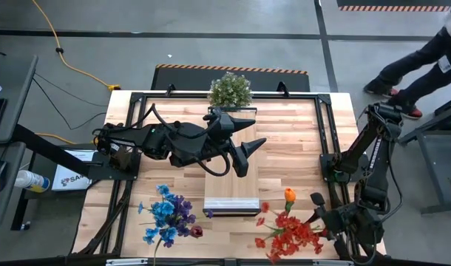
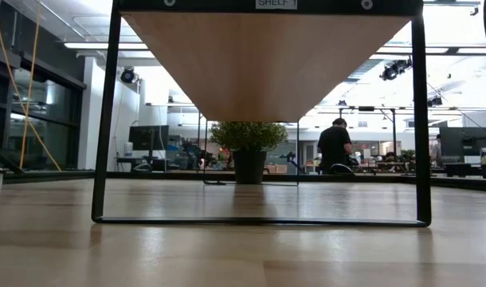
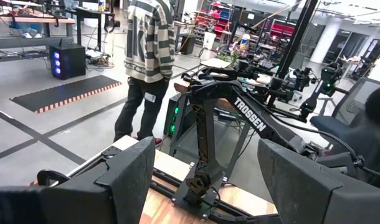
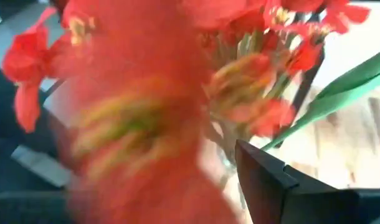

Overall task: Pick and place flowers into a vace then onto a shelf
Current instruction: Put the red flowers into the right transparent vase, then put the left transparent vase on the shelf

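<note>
Flowers, red and orange (image 1: 290, 230): bright red blooms bunched together, one orange bloom raised on a green stem; near front right corner of desk (image 1: 299, 129), beside shelf (image 1: 231, 198). Filling right wrist view as blurred red petals (image 4: 146, 93) with green stems.
Flowers, blue and purple (image 1: 166, 214): blue blooms, purple and one dark red; lying near front left of desk, left of shelf.
Right tool (image 1: 321, 216): low at the red bunch, among the blooms; cannot tell whether released or clenched.
Left tool (image 1: 244, 151): raised over shelf, fingers (image 3: 124, 180) spread wide, released, grasping nothing.
Bushy green plant (image 1: 230, 90): at desk's far edge.
Person (image 3: 146, 62): standing beyond desk.
</note>
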